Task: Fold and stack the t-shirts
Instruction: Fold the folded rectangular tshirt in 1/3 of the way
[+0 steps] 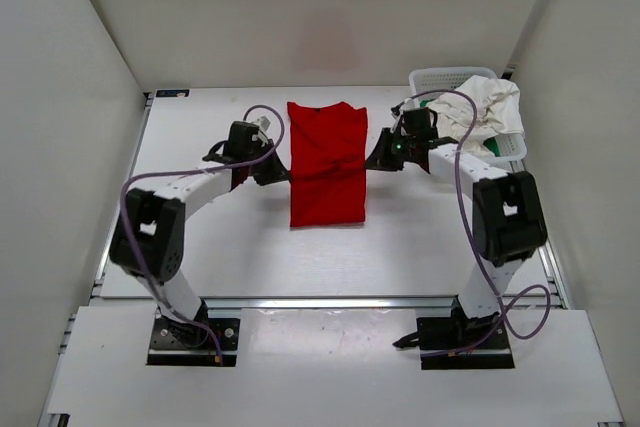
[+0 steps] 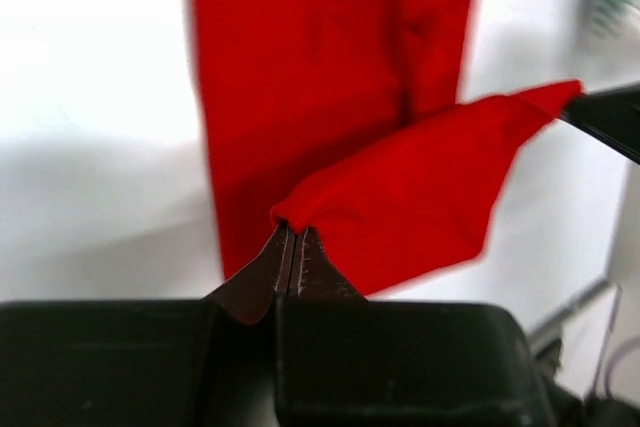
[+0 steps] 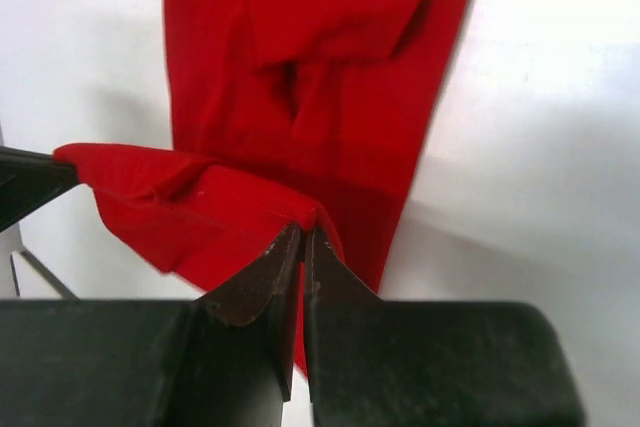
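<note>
Top external view: the red t-shirt [image 1: 327, 162], folded narrow, lies lengthwise in the middle of the tabletop [image 1: 230, 247]. The left claw [image 1: 282, 176] and right claw [image 1: 374, 160] each pinch one of its side edges, jaws pressed together on the cloth. The white t-shirt [image 1: 488, 105] is heaped in the mesh basket [image 1: 440, 76] at the far right corner.

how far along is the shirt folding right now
Partway. Done: the red t-shirt lies folded into a narrow strip on the table. In hand: the left gripper and right gripper are each shut on one side edge, holding it raised, likely for a cross fold. Left: the white t-shirt and a bit of green cloth sit crumpled in the basket; nothing is stacked.
</note>
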You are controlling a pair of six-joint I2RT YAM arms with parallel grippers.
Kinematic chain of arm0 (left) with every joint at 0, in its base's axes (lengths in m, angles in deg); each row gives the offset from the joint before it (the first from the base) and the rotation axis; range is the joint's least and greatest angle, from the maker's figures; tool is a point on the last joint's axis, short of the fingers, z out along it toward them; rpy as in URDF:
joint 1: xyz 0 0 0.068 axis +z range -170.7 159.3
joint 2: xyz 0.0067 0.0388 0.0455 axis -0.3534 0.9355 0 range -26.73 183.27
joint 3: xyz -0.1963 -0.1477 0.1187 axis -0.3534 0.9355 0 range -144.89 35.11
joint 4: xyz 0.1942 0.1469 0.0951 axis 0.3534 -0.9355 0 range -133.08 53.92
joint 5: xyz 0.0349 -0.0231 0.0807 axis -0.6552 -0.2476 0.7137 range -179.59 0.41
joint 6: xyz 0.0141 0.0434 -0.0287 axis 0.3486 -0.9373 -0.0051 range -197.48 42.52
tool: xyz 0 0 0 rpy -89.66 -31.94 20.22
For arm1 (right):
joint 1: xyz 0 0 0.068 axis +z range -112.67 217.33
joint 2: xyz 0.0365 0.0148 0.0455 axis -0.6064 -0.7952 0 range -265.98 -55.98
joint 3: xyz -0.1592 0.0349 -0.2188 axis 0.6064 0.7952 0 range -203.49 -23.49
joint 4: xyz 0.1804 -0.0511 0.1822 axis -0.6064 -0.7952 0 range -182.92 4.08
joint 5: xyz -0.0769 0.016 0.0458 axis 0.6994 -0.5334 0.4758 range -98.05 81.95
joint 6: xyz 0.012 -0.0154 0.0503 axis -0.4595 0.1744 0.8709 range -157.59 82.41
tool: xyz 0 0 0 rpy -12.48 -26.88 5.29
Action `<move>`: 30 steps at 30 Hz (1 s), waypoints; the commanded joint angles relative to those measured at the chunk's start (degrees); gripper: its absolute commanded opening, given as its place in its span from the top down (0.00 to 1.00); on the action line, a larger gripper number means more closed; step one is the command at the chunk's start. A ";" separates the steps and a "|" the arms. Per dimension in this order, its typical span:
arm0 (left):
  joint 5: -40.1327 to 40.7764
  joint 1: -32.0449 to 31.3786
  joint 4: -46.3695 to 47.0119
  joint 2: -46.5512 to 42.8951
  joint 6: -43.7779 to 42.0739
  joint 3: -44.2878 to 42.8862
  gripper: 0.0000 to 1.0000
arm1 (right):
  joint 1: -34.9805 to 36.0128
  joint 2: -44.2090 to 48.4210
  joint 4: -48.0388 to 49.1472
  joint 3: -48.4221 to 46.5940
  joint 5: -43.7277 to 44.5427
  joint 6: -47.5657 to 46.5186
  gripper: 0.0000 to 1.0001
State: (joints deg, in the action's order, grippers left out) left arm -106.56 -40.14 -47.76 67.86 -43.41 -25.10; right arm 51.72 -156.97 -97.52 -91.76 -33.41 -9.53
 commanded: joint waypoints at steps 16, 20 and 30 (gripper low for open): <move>-4.81 3.19 14.75 -3.42 8.89 -1.01 0.67 | 0.19 -6.51 -7.82 -15.23 6.19 -4.49 0.75; -3.86 -4.79 24.14 -6.08 12.34 12.63 0.68 | 3.96 -1.41 -5.82 -8.39 11.28 -5.02 0.78; -3.59 -8.16 27.68 -0.80 13.04 22.76 0.75 | 10.57 -13.24 -0.71 -14.77 -1.85 -4.86 0.99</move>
State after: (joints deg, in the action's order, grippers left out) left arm -109.66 -48.82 -23.79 69.35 -31.02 -3.33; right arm 62.41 -164.81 -100.45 -101.51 -29.87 -14.71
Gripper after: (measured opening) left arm 0.254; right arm 0.007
